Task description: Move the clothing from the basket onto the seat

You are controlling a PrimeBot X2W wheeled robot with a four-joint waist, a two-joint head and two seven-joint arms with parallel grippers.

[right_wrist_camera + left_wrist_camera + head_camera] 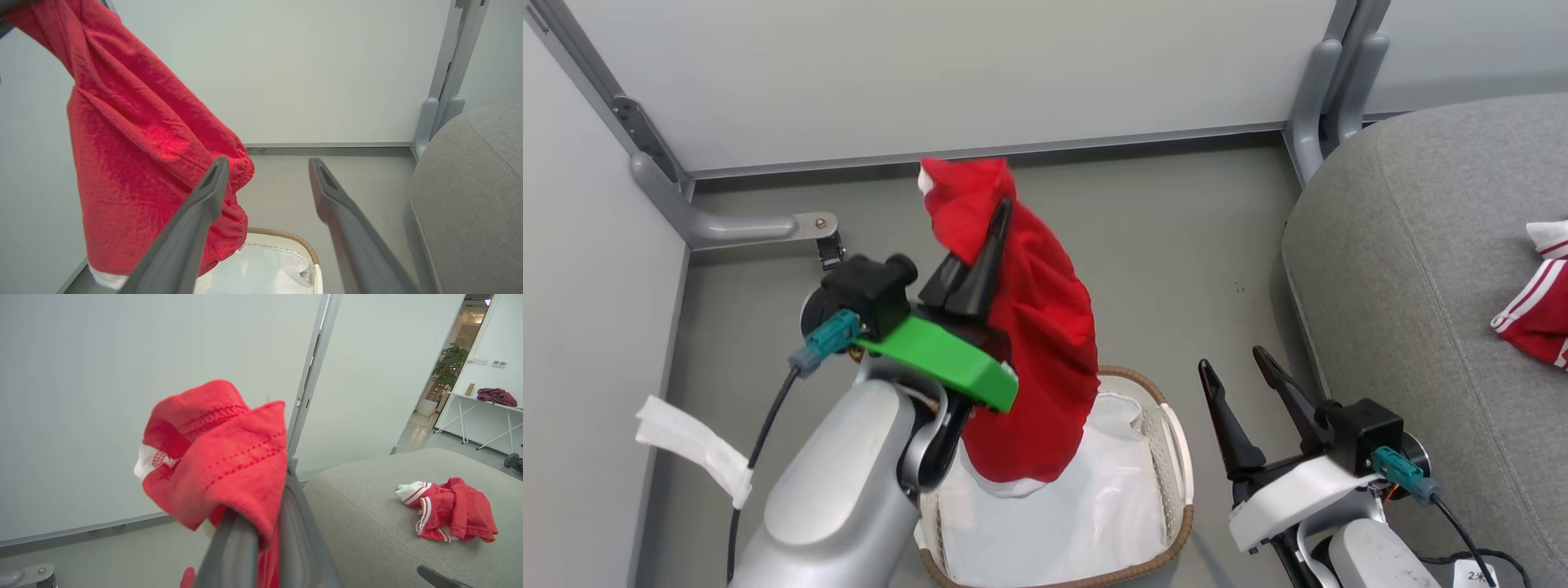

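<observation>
My left end effector point(1001, 219) is clamping a bunched fold of the red garment point(1045, 343), dangling limp above the basket point(1181, 465); it is looking light and floppy. My right end effector point(1232, 361) is hovering spread, empty, beside the seat point(1413, 245).
</observation>
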